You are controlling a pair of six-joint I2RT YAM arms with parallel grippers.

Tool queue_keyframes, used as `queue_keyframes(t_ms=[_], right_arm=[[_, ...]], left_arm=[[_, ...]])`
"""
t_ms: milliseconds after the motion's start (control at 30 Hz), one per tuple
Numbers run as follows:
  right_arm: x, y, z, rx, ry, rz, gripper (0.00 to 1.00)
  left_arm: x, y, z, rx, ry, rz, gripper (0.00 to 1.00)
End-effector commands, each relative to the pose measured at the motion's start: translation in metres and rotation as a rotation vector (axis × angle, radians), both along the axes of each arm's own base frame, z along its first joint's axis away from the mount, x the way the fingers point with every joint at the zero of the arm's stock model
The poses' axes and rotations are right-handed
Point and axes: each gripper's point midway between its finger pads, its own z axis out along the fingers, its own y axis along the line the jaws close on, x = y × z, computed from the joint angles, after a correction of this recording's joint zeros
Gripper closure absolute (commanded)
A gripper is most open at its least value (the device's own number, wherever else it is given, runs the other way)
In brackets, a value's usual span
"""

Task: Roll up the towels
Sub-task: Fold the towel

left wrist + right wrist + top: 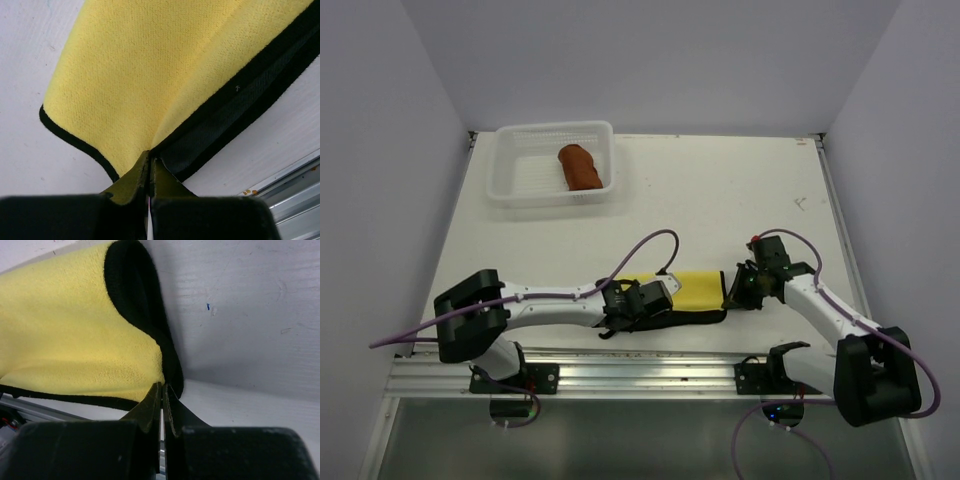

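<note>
Towel (yellow) in left end effector

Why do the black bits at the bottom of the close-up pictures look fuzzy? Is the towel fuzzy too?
Left wrist view: the left end effector is too near the lens and blurs, while the yellow towel shows crisp weave. Right wrist view: the right end effector is soft too, the towel sharp. Top view: even light, faint shadows, no glare.

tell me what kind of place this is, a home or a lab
Likely a robotics lab test cell, not a home: a white table boxed in by blank panels, robot arms bolted to an aluminium rail, and staged props, a mesh basket, a rust-brown towel and a yellow towel.
</note>
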Motion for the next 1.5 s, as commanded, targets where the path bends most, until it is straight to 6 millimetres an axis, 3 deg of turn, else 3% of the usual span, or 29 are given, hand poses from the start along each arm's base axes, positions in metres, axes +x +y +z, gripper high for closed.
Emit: queue_keyframes(t_ms=[0, 267, 1000, 1467], right_arm=[[0.008, 0.001, -0.002, 0.008, -0.029, -0.002, 1.00], [0.009, 0.000, -0.003, -0.003, -0.022, -0.010, 1.00], [0.022, -0.016, 0.009, -0.092, -0.057, -0.072, 1.00], [0.023, -0.016, 0.006, -0.096, -0.051, -0.074, 0.98]], left_arm=[[0.001, 0.015, -0.006, 0.079, -0.020, 0.039, 1.00], [-0.005, 0.006, -0.006, 0.068, -0.014, 0.016, 1.00], [-0.018, -0.008, 0.019, -0.006, -0.027, -0.024, 1.00], [-0.032, -0.007, 0.004, 0.052, 0.002, -0.057, 1.00]])
